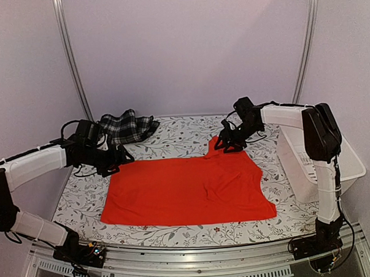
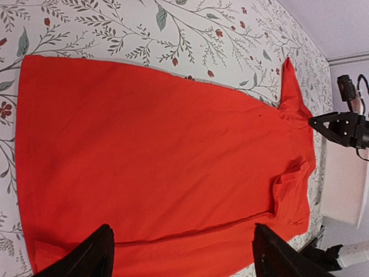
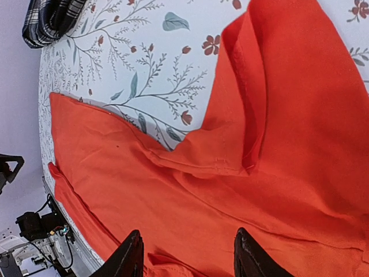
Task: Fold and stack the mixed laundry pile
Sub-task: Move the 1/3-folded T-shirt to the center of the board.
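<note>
Task state, read from the near edge outward.

- Red short-sleeved shirt point(image 1: 187, 190) lay spread flat in the middle of the desk point(image 1: 177, 234), on the floral cover, with its long lower edge toward the arm bases. It was smoothed out but a long fold line ran lengthwise across the body.
- Left gripper point(image 1: 122, 158) sat at the shirt's far-left corner. Its jaws were wide apart and empty, with red cloth lying beneath them in the wrist view.
- Right gripper point(image 1: 226, 144) sat over the far-right shoulder, just beside the sleeve point(image 1: 211, 146) that poked out toward the back. Its jaws stood partly apart and no cloth was visibly pinched. The cloth by that sleeve was creased over on itself.
- White plastic basket point(image 1: 352, 162) stood at the right edge of the desk, apart from the shirt.
- Plaid garment point(image 1: 128, 127) lay crumpled in the far-left corner, well apart from the shirt.

Done: one garment laid out. Left: fold the red shirt, fold the plaid one, stack both.
</note>
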